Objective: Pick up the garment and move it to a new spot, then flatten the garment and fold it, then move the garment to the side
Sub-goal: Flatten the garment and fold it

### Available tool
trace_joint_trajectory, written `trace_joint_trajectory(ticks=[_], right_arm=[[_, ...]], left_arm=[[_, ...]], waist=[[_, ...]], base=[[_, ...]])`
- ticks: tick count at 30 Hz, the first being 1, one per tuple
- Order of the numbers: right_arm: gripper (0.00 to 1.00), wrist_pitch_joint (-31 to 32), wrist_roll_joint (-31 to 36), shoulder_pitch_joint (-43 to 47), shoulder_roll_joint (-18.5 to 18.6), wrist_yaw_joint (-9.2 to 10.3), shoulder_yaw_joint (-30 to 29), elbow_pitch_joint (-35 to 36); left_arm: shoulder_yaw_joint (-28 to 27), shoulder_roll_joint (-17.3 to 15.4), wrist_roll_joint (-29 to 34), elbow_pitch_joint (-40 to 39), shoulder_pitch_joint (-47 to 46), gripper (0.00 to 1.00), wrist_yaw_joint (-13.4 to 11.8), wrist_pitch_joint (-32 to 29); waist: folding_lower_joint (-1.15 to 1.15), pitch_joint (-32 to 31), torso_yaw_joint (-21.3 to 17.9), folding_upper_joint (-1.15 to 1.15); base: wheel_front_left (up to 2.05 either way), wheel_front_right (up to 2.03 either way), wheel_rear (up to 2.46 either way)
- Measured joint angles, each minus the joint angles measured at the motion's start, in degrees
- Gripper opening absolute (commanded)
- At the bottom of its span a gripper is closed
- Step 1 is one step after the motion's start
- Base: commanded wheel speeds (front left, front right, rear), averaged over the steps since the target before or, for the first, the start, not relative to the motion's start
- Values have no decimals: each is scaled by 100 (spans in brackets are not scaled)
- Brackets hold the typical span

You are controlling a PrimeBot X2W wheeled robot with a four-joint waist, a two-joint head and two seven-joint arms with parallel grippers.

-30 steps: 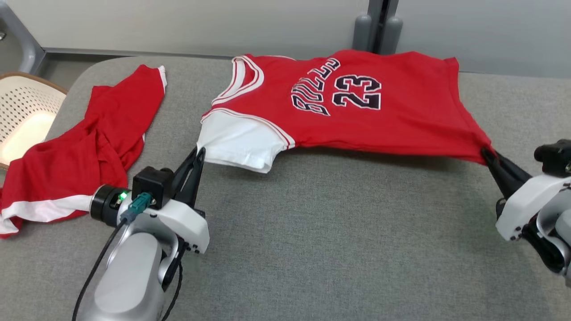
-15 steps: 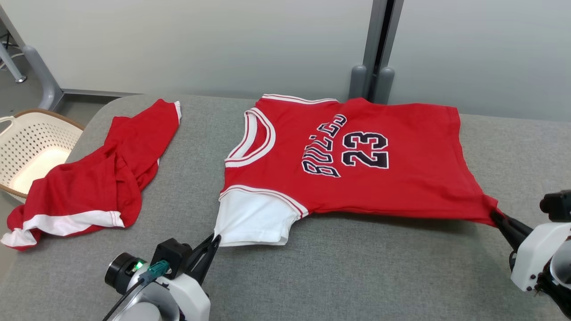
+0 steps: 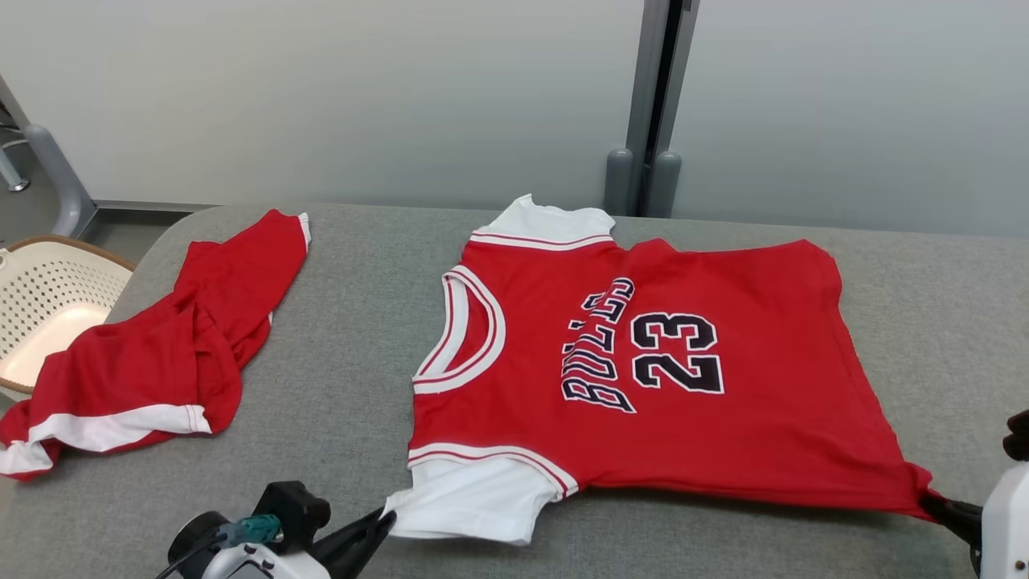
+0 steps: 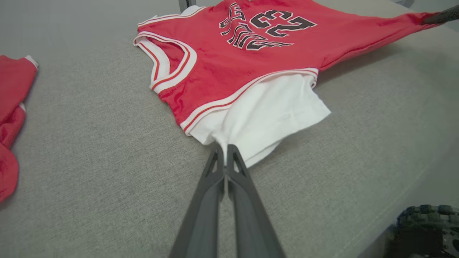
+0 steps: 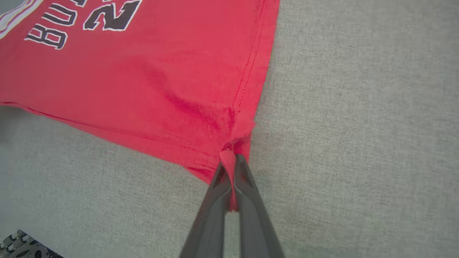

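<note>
Garment (image 3: 643, 370) lies mostly flat on the grey surface (image 3: 354, 322). Its white sleeve (image 4: 272, 118) is pinched by the fully closed left hand (image 4: 225, 147), its red hem corner (image 5: 238, 130) by the fully closed right hand (image 5: 235, 157). Both corners should be drawn evenly and lowered together.

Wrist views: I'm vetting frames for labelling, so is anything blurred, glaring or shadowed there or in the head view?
Left wrist view: jersey sharp, soft shadow under its raised edge, dark object at lower right blurred. Right wrist view: hem stitching and table weave crisp, no glare. Head view: even light, thin shadow along the jersey's near edge.
</note>
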State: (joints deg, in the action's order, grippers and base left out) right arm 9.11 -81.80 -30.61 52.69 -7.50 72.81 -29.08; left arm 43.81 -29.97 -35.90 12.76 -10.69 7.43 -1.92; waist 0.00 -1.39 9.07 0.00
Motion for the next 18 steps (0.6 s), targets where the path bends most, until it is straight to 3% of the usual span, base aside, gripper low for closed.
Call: trace_joint_trajectory(ticks=[11,18], right_arm=[[0,771,-390,255,472,0,19,767],[0,822,-419,110,627,0,-131,1087]], left_arm=[[586,-858,-868,-1526,258,0,0,-1125],[478,-1070,-907,-2018,155,0,-102,-1354]], waist=[[0,62,-158,0],[0,172,-220,0]], base=[[0,0,0],[0,0,0]])
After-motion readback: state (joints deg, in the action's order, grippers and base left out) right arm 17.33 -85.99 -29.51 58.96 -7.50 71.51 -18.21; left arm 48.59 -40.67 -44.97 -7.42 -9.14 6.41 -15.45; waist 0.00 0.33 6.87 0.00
